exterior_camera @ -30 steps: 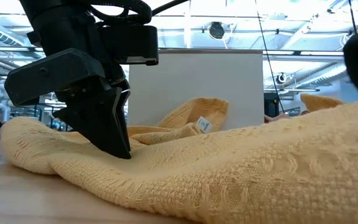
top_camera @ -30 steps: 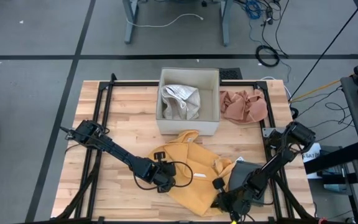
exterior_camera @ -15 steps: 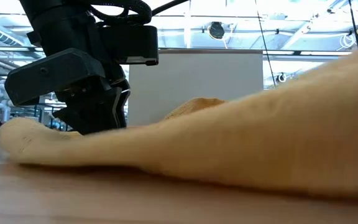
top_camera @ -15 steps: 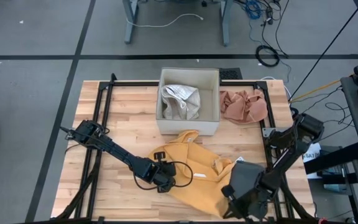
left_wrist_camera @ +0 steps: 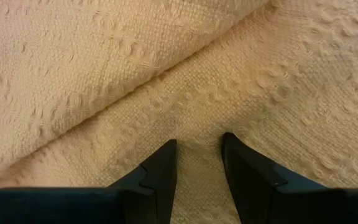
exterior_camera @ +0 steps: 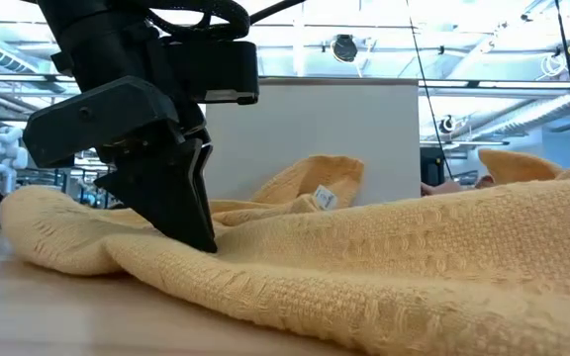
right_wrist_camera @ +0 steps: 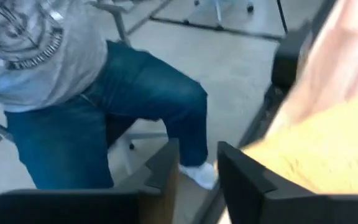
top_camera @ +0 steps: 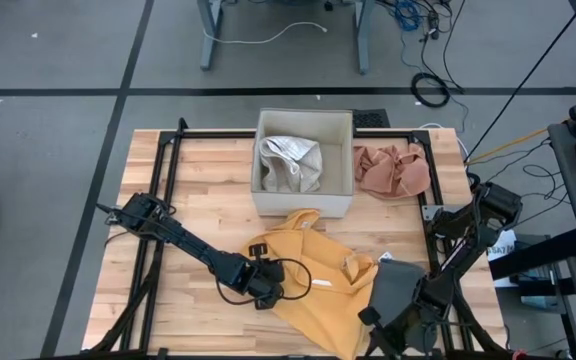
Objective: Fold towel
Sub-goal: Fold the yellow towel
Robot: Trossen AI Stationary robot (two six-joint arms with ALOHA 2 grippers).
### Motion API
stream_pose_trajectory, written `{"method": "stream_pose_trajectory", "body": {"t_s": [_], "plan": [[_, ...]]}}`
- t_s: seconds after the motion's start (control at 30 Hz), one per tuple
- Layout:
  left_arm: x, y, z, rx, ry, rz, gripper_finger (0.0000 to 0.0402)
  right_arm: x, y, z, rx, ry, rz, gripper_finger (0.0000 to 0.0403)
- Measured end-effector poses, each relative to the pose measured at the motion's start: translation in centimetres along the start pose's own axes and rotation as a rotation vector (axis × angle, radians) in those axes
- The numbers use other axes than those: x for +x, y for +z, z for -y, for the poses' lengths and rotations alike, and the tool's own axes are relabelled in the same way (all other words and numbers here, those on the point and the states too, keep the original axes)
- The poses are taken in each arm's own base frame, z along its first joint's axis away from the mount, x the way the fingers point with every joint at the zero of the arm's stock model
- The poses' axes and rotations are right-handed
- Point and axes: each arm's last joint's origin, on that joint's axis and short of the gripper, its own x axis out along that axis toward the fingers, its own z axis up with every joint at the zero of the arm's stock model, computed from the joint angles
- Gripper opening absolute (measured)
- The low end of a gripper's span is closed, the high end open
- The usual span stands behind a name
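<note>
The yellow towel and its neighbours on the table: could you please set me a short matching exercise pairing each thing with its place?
Things:
1. yellow towel
2. grey-white cloth
3. pink cloth
4. left pincer

Places:
A. inside the white box
B. on the table to the right of the box
C. spread on the table's near half
D. pressed down on the yellow towel's left part

Pairs: 1-C, 2-A, 3-B, 4-D

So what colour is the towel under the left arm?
Mustard yellow towel, waffle weave; clearest in the left wrist view.
</note>
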Motion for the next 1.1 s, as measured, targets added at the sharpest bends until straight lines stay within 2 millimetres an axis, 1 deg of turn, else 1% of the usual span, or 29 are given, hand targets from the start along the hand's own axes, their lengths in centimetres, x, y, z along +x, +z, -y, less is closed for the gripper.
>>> {"method": "stream_pose_trajectory", "body": {"t_s": [0.1,0.2,0.37,0.47,0.7,0.8,0.87,0.97,1.1], "plan": [[0.0,0.0,0.0,-0.001,-0.002,0.003,0.0137,0.0,-0.5,0.4,0.020,-0.063,-0.039,0.0126],[0.0,0.0,0.0,0.002,-0.002,0.004,0.0137,-0.1,-1.0,0.9,0.024,-0.172,-0.059,0.0139],[0.0,0.0,0.0,0.005,-0.002,0.005,0.0137,0.0,-1.0,1.1,0.007,-0.217,-0.037,0.0133],[0.0,0.0,0.0,0.006,-0.003,0.005,0.0137,0.5,-1.4,1.2,0.002,-0.223,-0.049,0.0125],[0.0,0.0,0.0,0.007,-0.001,0.002,0.0137,1.9,-3.7,2.0,-0.002,-0.278,-0.137,0.0119],[0.0,0.0,0.0,0.007,-0.001,0.001,0.0137,2.4,-4.6,2.8,0.005,-0.317,-0.181,0.0119],[0.0,0.0,0.0,0.007,-0.001,0.001,0.0137,2.6,-4.9,3.3,0.020,-0.348,-0.197,0.0117],[0.0,0.0,0.0,0.007,0.000,0.001,0.0137,2.7,-4.7,3.9,0.017,-0.377,-0.187,0.0101],[0.0,0.0,0.0,0.005,0.000,0.000,0.0137,2.3,-3.7,3.7,-0.025,-0.353,-0.153,0.0048]]}}
